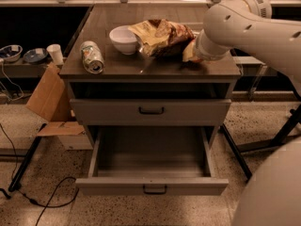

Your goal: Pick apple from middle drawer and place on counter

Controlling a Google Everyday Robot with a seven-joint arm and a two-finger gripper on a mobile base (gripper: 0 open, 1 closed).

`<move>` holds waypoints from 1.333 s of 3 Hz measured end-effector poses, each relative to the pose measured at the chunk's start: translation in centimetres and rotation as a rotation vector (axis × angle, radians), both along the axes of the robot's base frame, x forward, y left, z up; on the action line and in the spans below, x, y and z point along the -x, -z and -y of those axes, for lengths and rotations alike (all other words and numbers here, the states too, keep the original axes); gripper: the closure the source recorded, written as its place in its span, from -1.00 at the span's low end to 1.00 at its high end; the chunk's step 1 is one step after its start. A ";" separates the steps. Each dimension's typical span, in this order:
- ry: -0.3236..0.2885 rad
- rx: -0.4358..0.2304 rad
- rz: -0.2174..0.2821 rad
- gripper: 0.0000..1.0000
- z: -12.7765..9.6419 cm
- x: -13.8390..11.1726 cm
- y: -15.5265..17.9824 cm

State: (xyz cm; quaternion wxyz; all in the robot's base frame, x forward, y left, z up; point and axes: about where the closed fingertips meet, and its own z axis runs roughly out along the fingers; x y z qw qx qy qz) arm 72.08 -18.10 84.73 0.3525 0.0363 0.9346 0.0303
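A: Camera view: where is the gripper found?

B: The gripper [192, 52] is placed low over the right side of the counter [141, 66], just beside the chip bag [160, 34], and is largely masked by the arm's wrist. Whether it is open or closed cannot be told.

A: And the apple?

B: No apple is seen. The middle drawer [150, 185] is pulled out, and nothing is shown on its floor. The apple is judged to be hidden at the gripper, with the counter directly beneath.
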 end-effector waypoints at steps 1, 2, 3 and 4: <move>0.038 -0.003 0.000 0.67 0.8 -0.5 0.2; 0.084 -0.001 0.002 0.04 2.1 -0.2 0.1; 0.105 0.002 0.005 -0.42 2.7 0.2 -0.1; 0.135 0.028 0.015 -1.00 3.5 1.3 -0.3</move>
